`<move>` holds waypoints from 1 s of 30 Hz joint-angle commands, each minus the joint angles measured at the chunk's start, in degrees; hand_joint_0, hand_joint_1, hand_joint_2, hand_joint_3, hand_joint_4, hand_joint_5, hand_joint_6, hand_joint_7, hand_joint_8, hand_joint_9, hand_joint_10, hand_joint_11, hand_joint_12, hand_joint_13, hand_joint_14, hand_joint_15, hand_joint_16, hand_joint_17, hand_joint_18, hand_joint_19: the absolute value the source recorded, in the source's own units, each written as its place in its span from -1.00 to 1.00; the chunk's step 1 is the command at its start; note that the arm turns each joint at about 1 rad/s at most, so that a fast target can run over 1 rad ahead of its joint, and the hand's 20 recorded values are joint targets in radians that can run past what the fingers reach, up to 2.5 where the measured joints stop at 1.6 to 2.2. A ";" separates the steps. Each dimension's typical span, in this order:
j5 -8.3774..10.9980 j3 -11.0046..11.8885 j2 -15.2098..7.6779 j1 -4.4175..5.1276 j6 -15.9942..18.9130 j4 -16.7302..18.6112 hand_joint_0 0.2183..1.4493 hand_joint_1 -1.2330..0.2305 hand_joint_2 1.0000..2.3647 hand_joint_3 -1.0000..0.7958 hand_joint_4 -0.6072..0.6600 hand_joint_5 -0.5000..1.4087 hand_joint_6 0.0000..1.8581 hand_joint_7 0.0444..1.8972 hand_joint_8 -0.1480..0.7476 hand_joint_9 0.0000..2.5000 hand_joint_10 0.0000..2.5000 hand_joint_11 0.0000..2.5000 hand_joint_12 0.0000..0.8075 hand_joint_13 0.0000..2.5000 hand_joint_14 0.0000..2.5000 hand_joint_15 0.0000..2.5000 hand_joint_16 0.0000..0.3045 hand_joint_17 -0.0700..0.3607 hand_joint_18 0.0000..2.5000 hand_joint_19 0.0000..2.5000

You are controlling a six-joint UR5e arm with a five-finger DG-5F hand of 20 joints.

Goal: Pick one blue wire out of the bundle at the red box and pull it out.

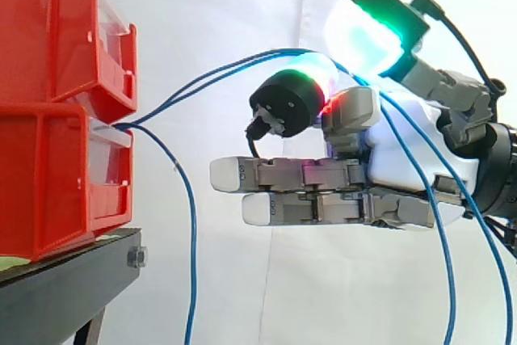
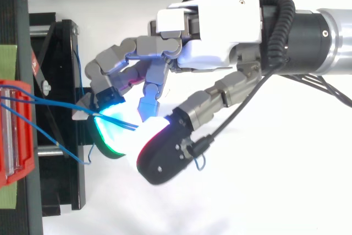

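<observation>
**Hand state.** The hand (image 2: 220, 37) was closed in a pinch, well apart from the red box (image 1: 56, 175) on its open-front side. The thumb pad (image 1: 283, 103) met a glowing finger pad (image 2: 115, 127), with the blue wire (image 1: 242, 61) running in between them. Two other fingers (image 1: 275, 175) lay straight, pointing toward the box and holding nothing; another was bent, its tip near the pinch.

**Task item.** The wire left the gap between the stacked bins at the box front, rose to the pinch, then trailed over the palm on the side away from the box. A further strand (image 1: 191, 232) hung from the same gap, down past the black stand (image 1: 73, 280).

**Hazards.**
- Two strands appeared to run side by side from the box to the pinch. Whether both were gripped could not be told. If both were, a pull would draw out two wires.
- The slack draped over the palm could snag on the fingers during retraction.
- A thin wire held between rounded pads could slip under load.

**Clearances.** The air between the straight fingertips and the box front was open. Room for pulling lay away from the box, along the arm's own line. The stand edge sat below the box, clear of the hand.
</observation>
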 commanded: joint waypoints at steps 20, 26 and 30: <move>-0.03 -0.02 -0.01 0.00 0.06 -0.09 -0.43 -0.08 -0.97 -0.08 0.28 -0.45 -0.46 0.74 -0.22 -0.07 -0.98 -0.61 -0.11 -0.67 -0.99 -0.83 -0.66 -0.14 -0.76 -0.65; -0.03 0.07 -0.01 0.00 0.06 0.00 -0.43 -0.33 -0.97 -0.07 0.20 -0.48 -0.35 0.71 -0.16 -0.07 -0.98 -0.48 -0.09 -0.66 -0.99 -0.81 -0.66 -0.13 -0.75 -0.67; -0.03 0.07 -0.01 0.00 0.06 -0.09 -0.44 -0.45 -0.97 -0.12 0.21 -0.49 -0.30 0.61 -0.16 -0.09 -0.98 -0.47 -0.09 -0.67 -0.99 -0.82 -0.66 -0.13 -0.75 -0.68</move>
